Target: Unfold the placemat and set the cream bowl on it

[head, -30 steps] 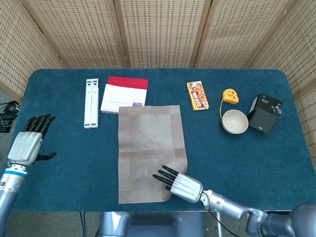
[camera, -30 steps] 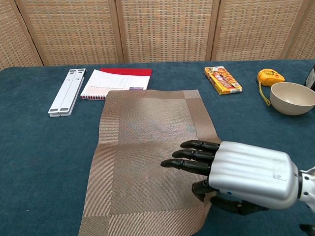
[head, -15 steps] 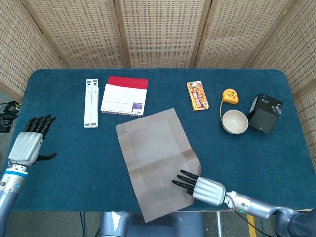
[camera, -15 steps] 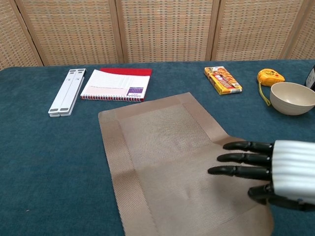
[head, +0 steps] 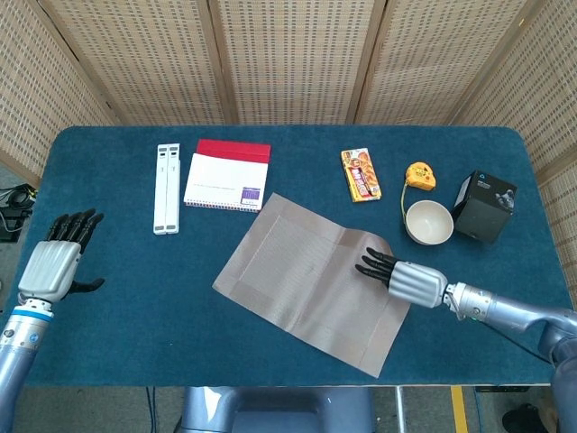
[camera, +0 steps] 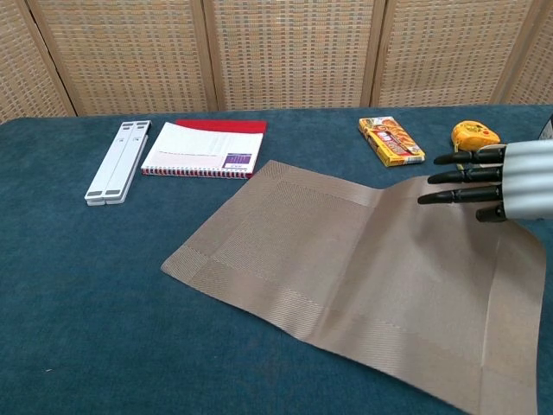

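The brown woven placemat [head: 306, 280] [camera: 346, 259] lies unfolded and skewed across the middle of the blue table. My right hand [head: 406, 277] [camera: 510, 181] rests on its far right corner, fingers [head: 374, 263] stretched flat and pointing left; it grips the mat's edge. The cream bowl [head: 428, 221] stands upright on the cloth just beyond that corner, off the mat; in the chest view my right hand hides it. My left hand [head: 54, 257] hovers open at the table's left edge, shown only in the head view.
A red-and-white notebook [head: 227, 174] [camera: 207, 147] and a white folding stand [head: 167, 188] [camera: 117, 160] lie at the back left. Behind the bowl are a snack box [head: 361, 174] [camera: 390, 140] and a yellow tape measure [head: 420, 174] [camera: 473, 134]; to its right is a black box [head: 484, 206].
My right hand has swept from the near edge to the right and back toward the bowl, dragging and turning the placemat with it. The left hand has stayed put.
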You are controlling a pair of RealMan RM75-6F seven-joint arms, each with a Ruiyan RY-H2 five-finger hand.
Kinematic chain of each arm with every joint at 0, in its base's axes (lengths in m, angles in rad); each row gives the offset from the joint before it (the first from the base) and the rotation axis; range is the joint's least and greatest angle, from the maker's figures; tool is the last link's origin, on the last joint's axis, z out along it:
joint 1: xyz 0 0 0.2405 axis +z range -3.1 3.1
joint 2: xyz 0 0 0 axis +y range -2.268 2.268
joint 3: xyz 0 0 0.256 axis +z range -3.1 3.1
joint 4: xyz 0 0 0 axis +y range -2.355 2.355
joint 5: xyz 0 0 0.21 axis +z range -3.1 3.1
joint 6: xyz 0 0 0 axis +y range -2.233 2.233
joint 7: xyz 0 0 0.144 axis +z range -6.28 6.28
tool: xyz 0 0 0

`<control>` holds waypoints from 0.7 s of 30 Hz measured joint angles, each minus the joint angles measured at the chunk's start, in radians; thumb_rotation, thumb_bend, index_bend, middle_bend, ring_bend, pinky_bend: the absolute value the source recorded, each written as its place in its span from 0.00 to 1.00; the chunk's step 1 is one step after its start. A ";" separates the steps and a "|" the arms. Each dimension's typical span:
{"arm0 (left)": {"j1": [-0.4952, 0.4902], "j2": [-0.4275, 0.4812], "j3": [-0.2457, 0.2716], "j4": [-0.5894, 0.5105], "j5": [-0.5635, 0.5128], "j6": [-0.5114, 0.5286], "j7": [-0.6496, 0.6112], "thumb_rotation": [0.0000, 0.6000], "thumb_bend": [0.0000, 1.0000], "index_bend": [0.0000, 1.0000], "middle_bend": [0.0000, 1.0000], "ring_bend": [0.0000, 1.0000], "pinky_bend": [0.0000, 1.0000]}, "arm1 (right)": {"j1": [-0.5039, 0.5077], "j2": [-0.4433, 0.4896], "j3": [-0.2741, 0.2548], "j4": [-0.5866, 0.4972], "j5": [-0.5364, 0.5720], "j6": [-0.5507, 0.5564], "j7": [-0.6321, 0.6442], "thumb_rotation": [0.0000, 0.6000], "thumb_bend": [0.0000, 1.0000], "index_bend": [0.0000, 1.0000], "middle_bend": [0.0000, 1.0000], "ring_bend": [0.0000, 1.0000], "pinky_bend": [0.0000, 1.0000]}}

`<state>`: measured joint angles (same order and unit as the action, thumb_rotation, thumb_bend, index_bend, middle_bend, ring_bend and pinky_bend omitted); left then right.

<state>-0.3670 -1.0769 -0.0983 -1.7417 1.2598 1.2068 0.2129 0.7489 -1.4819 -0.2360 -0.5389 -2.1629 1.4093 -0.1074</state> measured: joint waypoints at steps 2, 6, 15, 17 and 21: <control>0.000 0.000 0.000 0.001 0.000 -0.001 0.000 1.00 0.00 0.00 0.00 0.00 0.00 | 0.016 -0.032 0.005 0.072 0.006 0.002 -0.003 1.00 0.24 0.39 0.01 0.00 0.00; 0.000 -0.002 0.001 0.009 0.000 -0.002 -0.001 1.00 0.00 0.00 0.00 0.00 0.00 | 0.014 -0.065 0.031 0.116 0.056 0.002 -0.030 1.00 0.00 0.00 0.00 0.00 0.00; -0.020 -0.028 0.004 0.051 0.044 -0.024 -0.020 1.00 0.00 0.00 0.00 0.00 0.00 | -0.091 0.038 0.109 -0.140 0.210 0.089 -0.056 1.00 0.00 0.00 0.00 0.00 0.00; -0.028 -0.040 0.005 0.065 0.064 -0.028 -0.026 1.00 0.00 0.00 0.00 0.00 0.00 | -0.128 0.080 0.123 -0.243 0.250 0.103 -0.063 1.00 0.00 0.00 0.00 0.00 0.00; -0.056 -0.072 0.016 0.103 0.134 -0.051 -0.058 1.00 0.00 0.00 0.00 0.00 0.00 | -0.203 0.154 0.148 -0.443 0.342 0.124 -0.055 1.00 0.00 0.00 0.00 0.00 0.00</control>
<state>-0.4226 -1.1493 -0.0820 -1.6383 1.3941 1.1561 0.1554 0.5456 -1.3282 -0.0880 -0.9819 -1.8209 1.5331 -0.1628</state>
